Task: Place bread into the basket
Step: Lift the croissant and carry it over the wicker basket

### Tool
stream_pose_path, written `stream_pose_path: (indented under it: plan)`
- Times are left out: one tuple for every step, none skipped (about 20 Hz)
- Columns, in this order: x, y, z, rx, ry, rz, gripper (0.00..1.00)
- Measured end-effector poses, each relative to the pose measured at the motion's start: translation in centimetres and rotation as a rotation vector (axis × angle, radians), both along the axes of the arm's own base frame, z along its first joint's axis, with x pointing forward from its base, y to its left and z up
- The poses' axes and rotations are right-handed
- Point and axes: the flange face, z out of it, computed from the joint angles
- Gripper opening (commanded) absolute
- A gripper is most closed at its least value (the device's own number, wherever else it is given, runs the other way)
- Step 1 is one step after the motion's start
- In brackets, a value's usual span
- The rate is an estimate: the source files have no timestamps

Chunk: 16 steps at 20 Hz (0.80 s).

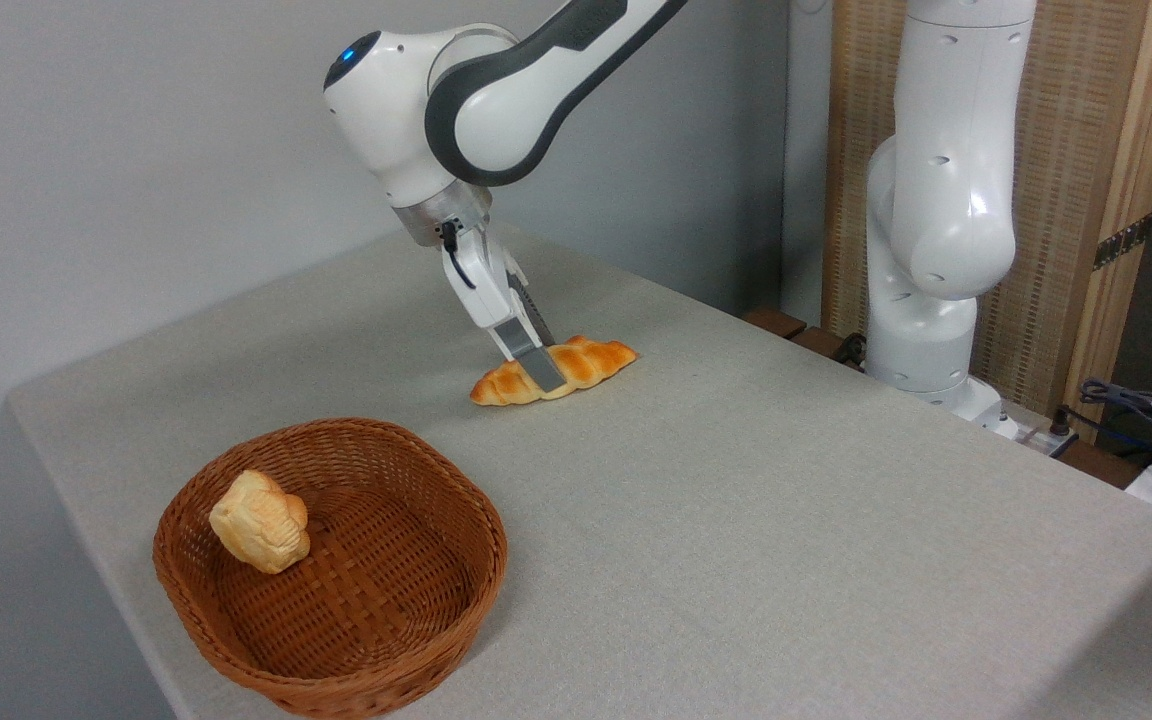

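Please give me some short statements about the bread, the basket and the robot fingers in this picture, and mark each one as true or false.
1. The long bread lies on the table, outside the basket. True.
2. The basket is empty. False: a small pale bun sits inside it, against the left wall.
3. The gripper is down at the middle of the long bread. True.
4. The fingers hold the bread high above the table. False: the bread rests on the table.
5. The basket stands behind the long bread. False: it stands nearer the camera, to the left.
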Motion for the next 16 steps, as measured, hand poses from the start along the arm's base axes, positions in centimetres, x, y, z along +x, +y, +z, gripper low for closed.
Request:
stream_pose_path:
  plan:
    - [0.0, 0.0, 0.0, 0.0, 0.0, 0.0, 0.36]
    - [0.0, 0.0, 0.0, 0.0, 0.0, 0.0, 0.36]
    - [0.0, 0.0, 0.0, 0.0, 0.0, 0.0, 0.36]
    - [0.0, 0.0, 0.0, 0.0, 0.0, 0.0, 0.36]
    - [0.0, 0.0, 0.0, 0.0, -0.001, 0.0, 0.36]
    - [0.0, 0.0, 0.1, -0.001, -0.002, 0.0, 0.36]
    - [0.0, 0.0, 0.3, -0.004, -0.005, 0.0, 0.36]
    - [0.1, 0.1, 0.6, -0.006, -0.011, 0.004, 0.36]
    - [0.3, 0.4, 1.1, -0.01, -0.02, 0.013, 0.36]
    - [0.5, 0.6, 2.0, -0.017, -0.032, 0.024, 0.36]
    - [0.8, 0.9, 3.0, -0.024, -0.045, 0.032, 0.36]
    - [1.2, 1.3, 4.2, -0.035, -0.062, 0.043, 0.36]
    - [1.8, 1.7, 5.5, -0.047, -0.083, 0.058, 0.36]
    - [2.5, 2.3, 6.8, -0.06, -0.107, 0.074, 0.36]
    - [3.4, 3.1, 8.0, -0.072, -0.132, 0.094, 0.36]
    - [4.3, 3.9, 9.2, -0.08, -0.158, 0.115, 0.36]
